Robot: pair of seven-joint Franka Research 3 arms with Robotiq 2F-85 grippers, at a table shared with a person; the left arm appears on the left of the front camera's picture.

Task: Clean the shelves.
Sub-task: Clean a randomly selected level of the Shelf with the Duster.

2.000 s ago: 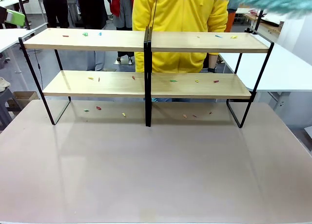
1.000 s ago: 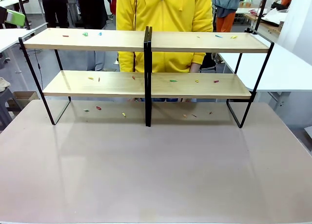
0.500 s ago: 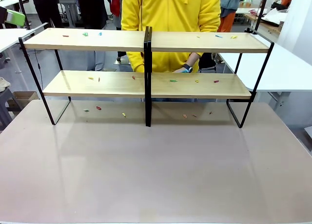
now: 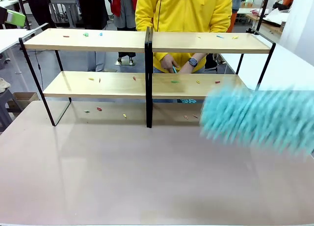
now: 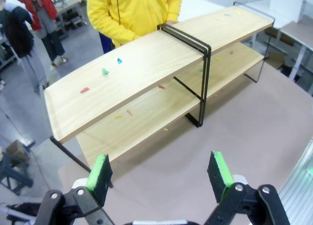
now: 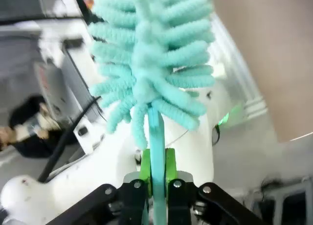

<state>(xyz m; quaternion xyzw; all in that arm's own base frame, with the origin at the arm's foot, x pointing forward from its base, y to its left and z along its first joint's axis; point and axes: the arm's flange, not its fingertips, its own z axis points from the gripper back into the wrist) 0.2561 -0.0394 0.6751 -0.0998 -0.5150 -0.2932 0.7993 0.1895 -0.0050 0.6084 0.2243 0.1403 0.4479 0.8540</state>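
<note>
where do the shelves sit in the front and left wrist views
Front view: the shelves span the far side of the table, a blurred teal duster overlapping their lower right end.
Left wrist view: the shelves run diagonally, lower left to upper right, beyond the open left end effector.
Shared landmark: the black centre post.

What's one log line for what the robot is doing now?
right gripper: shut on teal duster | left gripper: open, empty | shelves: small coloured bits on both boards
</note>
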